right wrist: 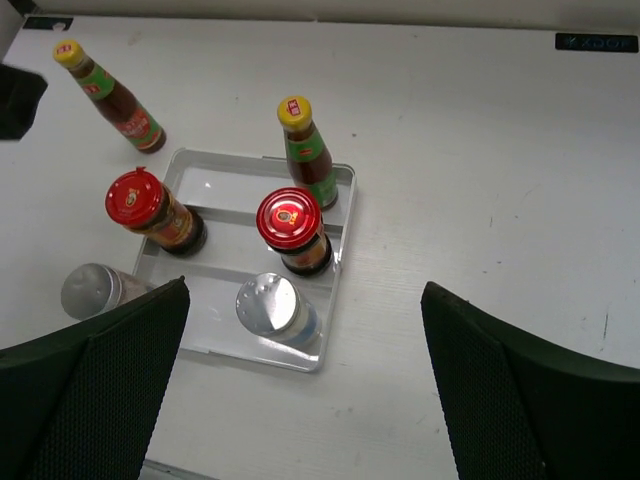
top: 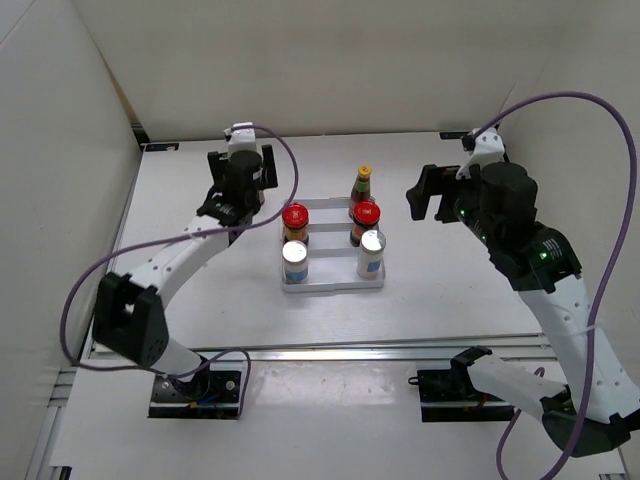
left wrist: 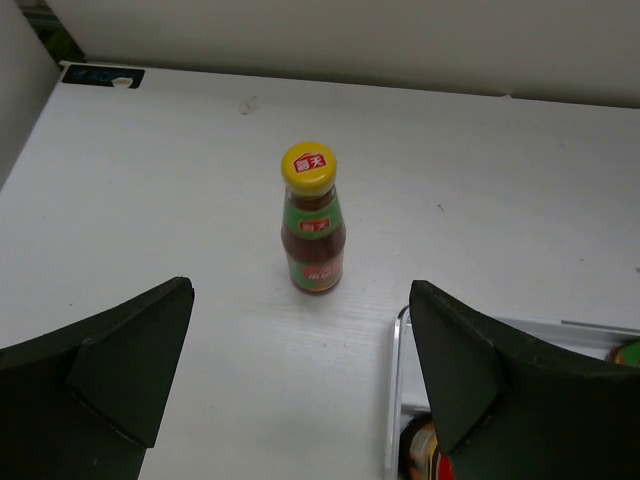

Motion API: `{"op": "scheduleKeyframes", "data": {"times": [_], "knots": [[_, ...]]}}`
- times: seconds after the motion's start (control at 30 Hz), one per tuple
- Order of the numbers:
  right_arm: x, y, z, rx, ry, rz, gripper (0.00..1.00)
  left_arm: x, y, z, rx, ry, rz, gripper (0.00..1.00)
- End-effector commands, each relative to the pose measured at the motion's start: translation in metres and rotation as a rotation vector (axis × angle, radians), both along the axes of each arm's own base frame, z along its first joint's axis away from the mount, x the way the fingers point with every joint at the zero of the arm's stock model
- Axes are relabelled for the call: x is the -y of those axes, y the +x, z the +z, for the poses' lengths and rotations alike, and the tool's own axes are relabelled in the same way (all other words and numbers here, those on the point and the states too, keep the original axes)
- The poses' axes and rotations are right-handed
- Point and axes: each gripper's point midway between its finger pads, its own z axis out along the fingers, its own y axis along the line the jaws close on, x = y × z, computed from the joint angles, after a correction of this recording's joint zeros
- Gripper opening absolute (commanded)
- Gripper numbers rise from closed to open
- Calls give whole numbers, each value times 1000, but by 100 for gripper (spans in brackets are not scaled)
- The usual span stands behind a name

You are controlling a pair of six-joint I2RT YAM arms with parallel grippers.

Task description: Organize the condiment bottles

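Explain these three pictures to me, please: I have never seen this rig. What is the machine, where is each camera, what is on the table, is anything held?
Two robot arms stand at a white table. The overhead view shows both; the others look out from each wrist. The left gripper and right gripper are open, holding nothing. A tray carries two red-lidded jars, two silver-topped shakers and one yellow-capped sauce bottle. A second sauce bottle stands on the table outside it.
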Motion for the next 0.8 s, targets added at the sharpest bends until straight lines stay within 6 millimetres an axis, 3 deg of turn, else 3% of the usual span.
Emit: {"op": "scheduleKeyframes", "data": {"times": [0.0,0.07,0.13,0.2,0.23,0.43,0.77], "knots": [[-4,1,-6,-28,-9,20,100,3,44,17,43,-58,-52,100],[-11,-4,-9,-36,-21,82,100,-1,64,-3,5,-65,-29,100],[-15,-6,-16,-52,-30,108,100,-17,79,-8,-2,-104,3,100],[-14,-11,-23,-57,-38,121,100,-29,91,-30,-45,-100,14,100],[-16,-18,-21,-50,-24,147,100,-33,98,-31,-38,-103,23,100],[-21,-40,-12,25,37,227,100,-27,120,-81,-110,-67,-18,100],[-21,-37,-20,14,12,233,100,-24,145,-101,-112,-36,-15,100]]}}
